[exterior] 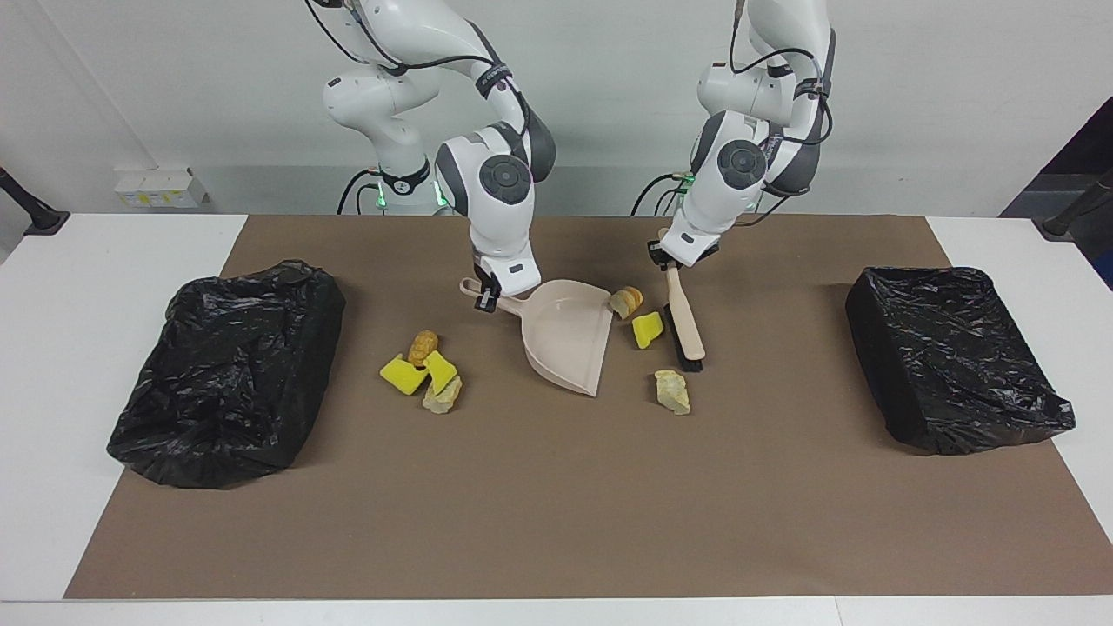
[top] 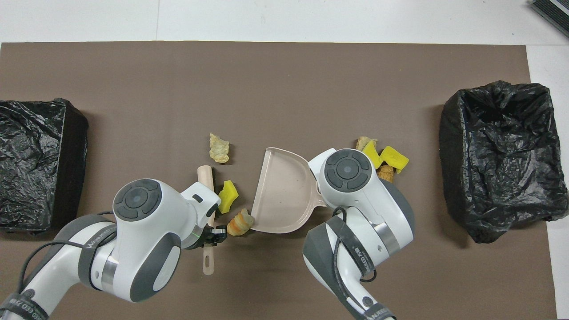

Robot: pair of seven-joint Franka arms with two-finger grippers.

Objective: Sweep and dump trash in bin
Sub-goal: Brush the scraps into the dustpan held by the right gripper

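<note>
The left gripper [exterior: 669, 257] was clamped on the brush [exterior: 683, 323]; the right gripper [exterior: 485, 296] was clamped on the dustpan [exterior: 567, 337] handle. 2 scraps [exterior: 636, 316] lay between brush and pan, off its mouth. Risk: they slip past the pan corner. 1 chunk [exterior: 672, 390] and 4 scraps [exterior: 424, 367] lay farther out on the counter [exterior: 556, 513], unswept.

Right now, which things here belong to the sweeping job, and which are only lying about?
Job: dustpan in right gripper; brush in left gripper; trash, three scraps near the brush, four toward the right arm's end; two black bins.
Lying about: brown mat; white box by the wall.
</note>
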